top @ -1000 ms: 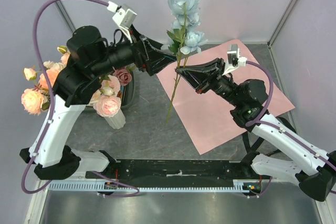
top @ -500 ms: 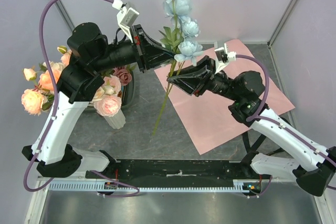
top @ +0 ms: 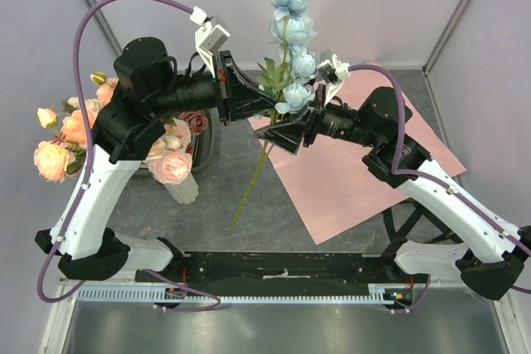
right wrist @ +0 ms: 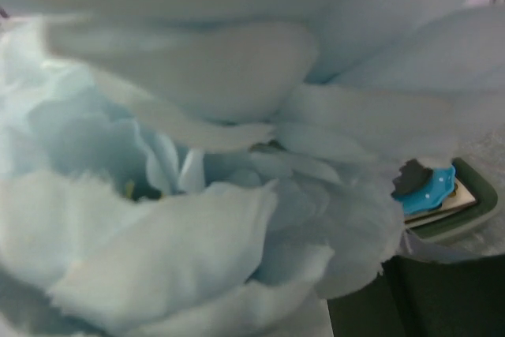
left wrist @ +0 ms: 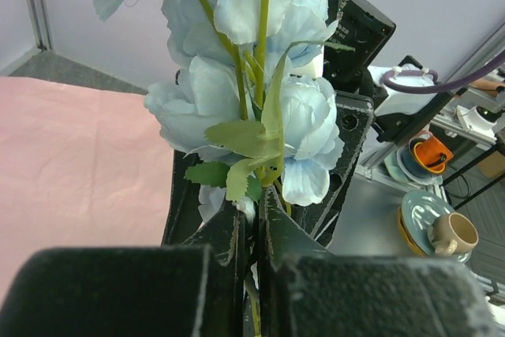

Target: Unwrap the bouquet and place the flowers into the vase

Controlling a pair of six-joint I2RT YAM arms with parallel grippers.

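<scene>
Left wrist view: the left gripper [left wrist: 254, 215] is clamped on the stem of the blue flowers [left wrist: 237, 108] at frame centre, and the right gripper [top: 279, 134] has its jaws spread around them (a handover, I judge). The next move calls for closing the right gripper on the stem and opening the left.

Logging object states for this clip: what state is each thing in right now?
Left claw: shut on blue flower stem.
Right claw: open, straddling the stem.
Blue flower stem: lifted, clamped below the blooms.
Vase: upright, holding roses.
Pink paper: unwrapped, lying flat.
</scene>
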